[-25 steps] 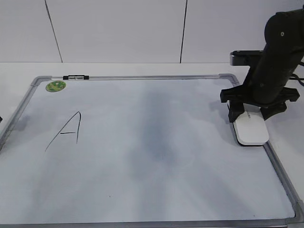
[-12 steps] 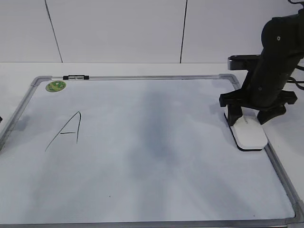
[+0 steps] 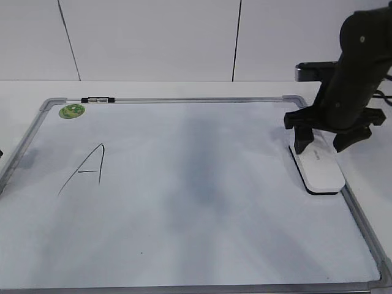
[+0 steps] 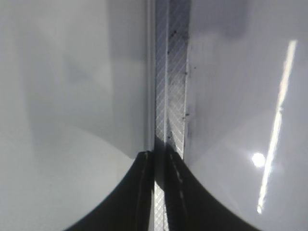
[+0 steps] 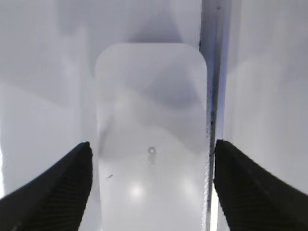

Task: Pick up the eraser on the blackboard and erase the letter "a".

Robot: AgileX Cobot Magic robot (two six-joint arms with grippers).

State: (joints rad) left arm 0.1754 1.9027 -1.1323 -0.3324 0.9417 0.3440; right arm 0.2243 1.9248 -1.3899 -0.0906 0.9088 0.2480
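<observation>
Fingers on the right gripper (image 3: 324,147) have spread wide again and lifted off the eraser (image 3: 317,166), which lies flat by the blackboard's (image 3: 184,177) right frame, ungrasped, so the pick-up looks undone or being retried. Left gripper (image 4: 160,163) sits pinched closed over the frame. One eraser, one board; only a capital "A" (image 3: 86,168) shows, no small "a".

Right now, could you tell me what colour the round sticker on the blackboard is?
Green sticker, clearest in the exterior view.
</observation>
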